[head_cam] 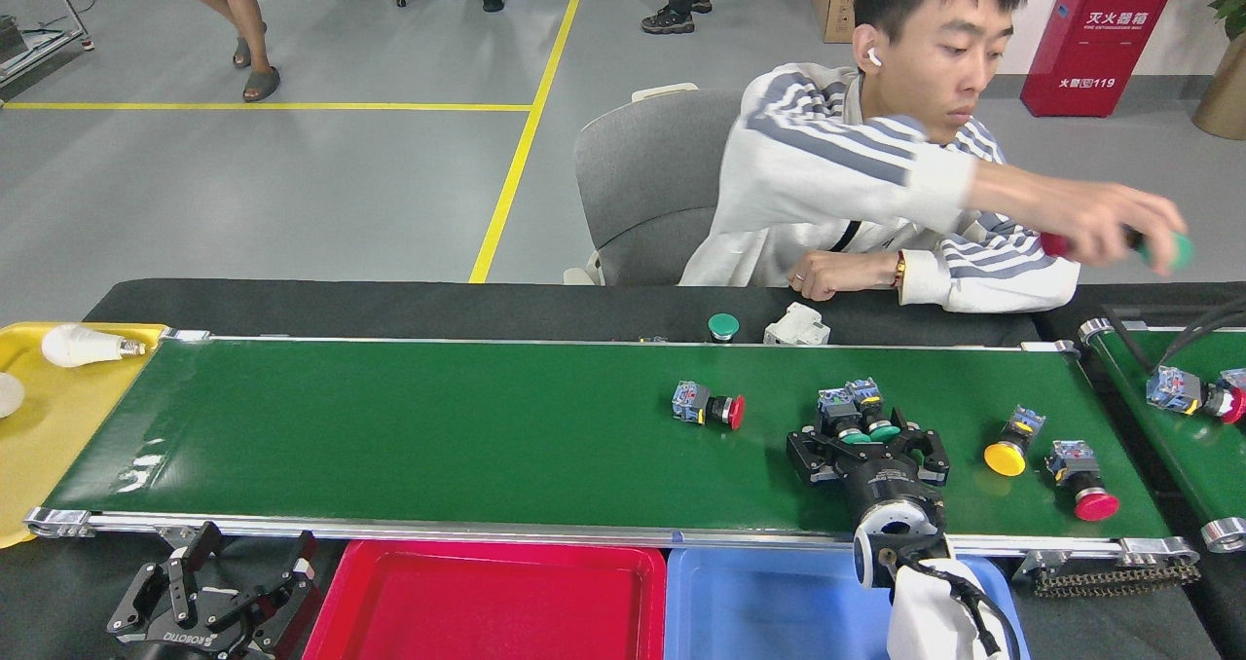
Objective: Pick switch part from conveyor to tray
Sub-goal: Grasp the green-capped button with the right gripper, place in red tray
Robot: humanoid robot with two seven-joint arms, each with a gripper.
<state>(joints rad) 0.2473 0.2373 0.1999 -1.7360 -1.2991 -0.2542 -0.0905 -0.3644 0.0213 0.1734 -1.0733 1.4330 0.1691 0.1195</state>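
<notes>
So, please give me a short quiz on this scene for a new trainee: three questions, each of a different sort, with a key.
1. True or false: the right claw is over the belt, by the two green-capped switches.
2. Which tray lies nearest below the right claw? A red tray; B blue tray; C yellow tray.
3. Fill in: the switch to the right of the right claw has a ____ cap.

Key: 1 true; 2 B; 3 yellow.
</notes>
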